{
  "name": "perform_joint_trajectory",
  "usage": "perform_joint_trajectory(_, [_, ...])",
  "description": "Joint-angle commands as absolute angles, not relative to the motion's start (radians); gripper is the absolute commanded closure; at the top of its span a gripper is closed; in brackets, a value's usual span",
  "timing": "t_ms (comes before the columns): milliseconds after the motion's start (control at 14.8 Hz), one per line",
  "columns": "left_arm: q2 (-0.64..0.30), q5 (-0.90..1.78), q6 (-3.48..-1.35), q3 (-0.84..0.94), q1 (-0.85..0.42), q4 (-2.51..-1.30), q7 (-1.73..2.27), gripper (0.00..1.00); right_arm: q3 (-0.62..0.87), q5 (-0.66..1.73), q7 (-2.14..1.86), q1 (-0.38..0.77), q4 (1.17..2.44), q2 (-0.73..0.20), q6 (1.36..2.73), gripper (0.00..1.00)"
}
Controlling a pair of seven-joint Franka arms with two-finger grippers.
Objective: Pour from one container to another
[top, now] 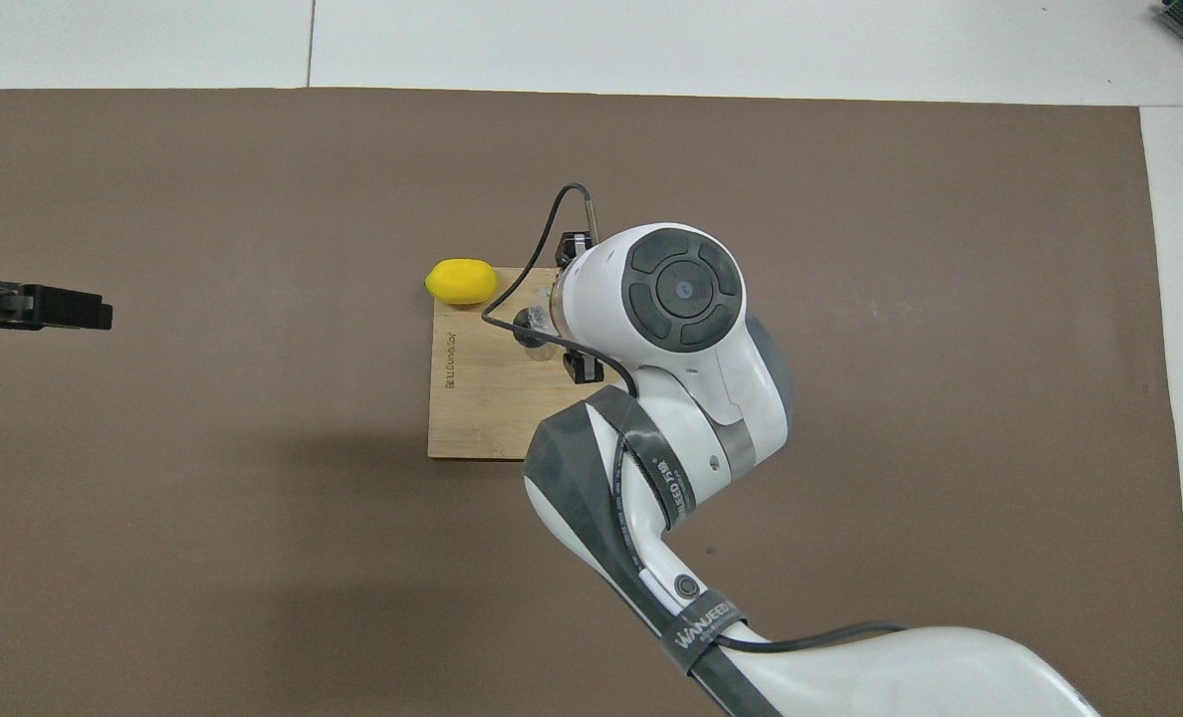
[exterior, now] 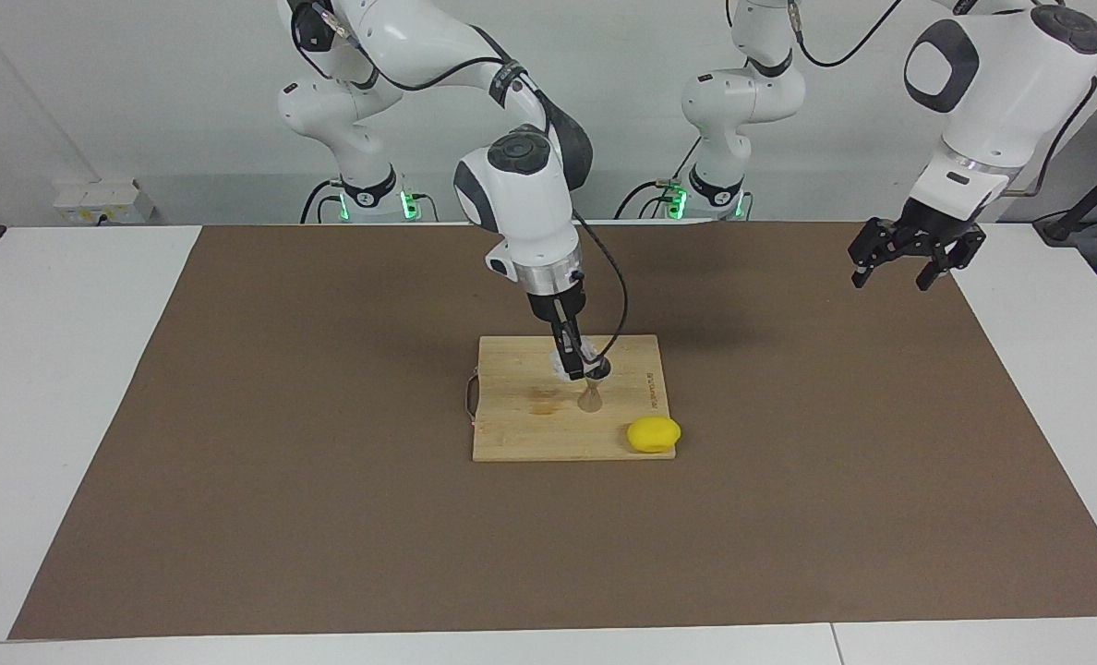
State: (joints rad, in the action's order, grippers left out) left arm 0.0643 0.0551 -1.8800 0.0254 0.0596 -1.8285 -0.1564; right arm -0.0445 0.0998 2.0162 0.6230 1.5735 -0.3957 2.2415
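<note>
My right gripper point(exterior: 573, 367) is shut on the small clear cup point(exterior: 567, 360), holding it tilted well above the wooden cutting board point(exterior: 521, 429). The cup's mouth leans toward the silvery hourglass jigger point(exterior: 592, 395), which stands upright on the board right beside it. From overhead the right arm's wrist hides most of the cup, and only the jigger's top point(top: 531, 325) peeks out. My left gripper point(exterior: 910, 257) hangs open and holds nothing, raised over the mat at the left arm's end of the table, where that arm is moving.
A yellow lemon point(exterior: 654, 434) lies at the board's corner farthest from the robots, toward the left arm's end. The board point(top: 482, 418) sits mid-table on a brown mat point(exterior: 281, 462). A cable loops from the right wrist over the board.
</note>
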Motion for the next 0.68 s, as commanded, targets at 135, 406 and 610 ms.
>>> perform_joint_trajectory(135, [0.028,0.031,-1.942,0.009,0.035,-1.842,-0.118,0.0,-0.041,0.048,2.045,0.624,1.557,-0.403,2.223,1.0])
perform_joint_trajectory(406, [0.026,0.031,-1.918,0.006,0.029,-1.845,-0.1,0.0,-0.041,0.028,2.048,0.632,1.551,-0.403,2.224,1.0])
perform_joint_trajectory(610, [0.025,0.031,-1.893,0.002,0.028,-1.833,-0.072,0.0,-0.041,0.028,2.048,0.637,1.548,-0.403,2.226,1.0])
